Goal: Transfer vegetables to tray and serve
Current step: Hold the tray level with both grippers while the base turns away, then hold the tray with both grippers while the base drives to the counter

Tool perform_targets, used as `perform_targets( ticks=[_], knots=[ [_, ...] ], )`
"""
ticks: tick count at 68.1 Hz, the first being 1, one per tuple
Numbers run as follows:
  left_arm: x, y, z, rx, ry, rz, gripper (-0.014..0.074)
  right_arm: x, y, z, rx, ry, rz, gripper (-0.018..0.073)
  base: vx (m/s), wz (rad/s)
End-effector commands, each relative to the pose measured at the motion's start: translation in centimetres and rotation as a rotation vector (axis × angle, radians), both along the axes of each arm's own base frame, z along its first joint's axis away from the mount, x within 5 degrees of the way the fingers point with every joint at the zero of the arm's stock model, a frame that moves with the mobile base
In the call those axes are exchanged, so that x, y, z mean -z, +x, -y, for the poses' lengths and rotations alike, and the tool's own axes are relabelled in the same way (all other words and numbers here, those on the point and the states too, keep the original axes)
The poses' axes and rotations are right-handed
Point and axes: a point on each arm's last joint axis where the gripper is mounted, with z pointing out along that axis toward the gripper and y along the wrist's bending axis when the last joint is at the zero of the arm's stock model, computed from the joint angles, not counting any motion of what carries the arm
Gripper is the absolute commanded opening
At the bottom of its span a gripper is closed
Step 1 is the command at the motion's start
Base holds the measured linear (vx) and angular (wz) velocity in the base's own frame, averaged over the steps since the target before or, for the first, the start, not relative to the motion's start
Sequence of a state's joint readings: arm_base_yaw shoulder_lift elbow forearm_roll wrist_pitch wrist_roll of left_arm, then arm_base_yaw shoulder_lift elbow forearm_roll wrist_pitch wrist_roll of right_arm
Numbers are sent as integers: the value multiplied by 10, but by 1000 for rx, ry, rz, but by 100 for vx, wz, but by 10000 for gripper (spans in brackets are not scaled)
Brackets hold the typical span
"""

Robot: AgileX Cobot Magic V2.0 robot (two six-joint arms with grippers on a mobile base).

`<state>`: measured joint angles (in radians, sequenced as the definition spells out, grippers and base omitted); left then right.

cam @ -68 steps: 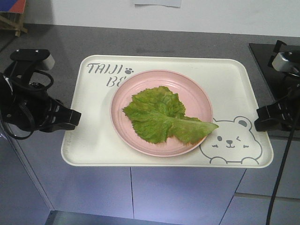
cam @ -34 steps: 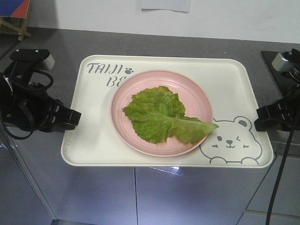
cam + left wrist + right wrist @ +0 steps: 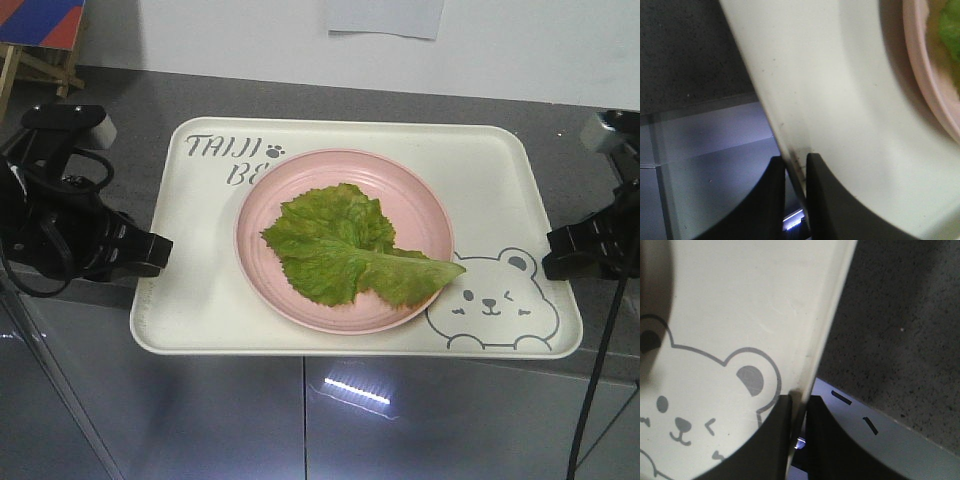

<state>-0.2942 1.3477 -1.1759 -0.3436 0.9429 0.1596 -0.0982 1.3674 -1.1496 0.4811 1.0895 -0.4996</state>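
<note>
The lettuce leaf (image 3: 340,250) lies flat on the pink plate (image 3: 425,195) at mid-frame, on the tray (image 3: 200,300), whose left rim the left tool (image 3: 160,250) and right rim the right tool (image 3: 553,250) clench.

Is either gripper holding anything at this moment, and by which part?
Both hold the tray. The left gripper pinches its left edge rim, and the right gripper pinches its right edge rim beside the bear face. Neither touches the lettuce leaf.

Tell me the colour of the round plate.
Pale pink plate, clearest in the front-facing view.
</note>
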Motion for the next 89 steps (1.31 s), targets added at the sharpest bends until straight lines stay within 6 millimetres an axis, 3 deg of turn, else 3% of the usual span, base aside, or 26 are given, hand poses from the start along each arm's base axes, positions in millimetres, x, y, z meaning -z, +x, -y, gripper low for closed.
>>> perform_targets(
  ticks=[1, 89],
  knots=[
    [-23, -4, 6, 12, -83, 103, -6, -20, -5, -8, -46, 55, 84, -4, 14, 3],
    [-23, -4, 6, 12, -83, 103, -6, -20, -5, -8, -46, 55, 84, -4, 14, -8]
  ],
)
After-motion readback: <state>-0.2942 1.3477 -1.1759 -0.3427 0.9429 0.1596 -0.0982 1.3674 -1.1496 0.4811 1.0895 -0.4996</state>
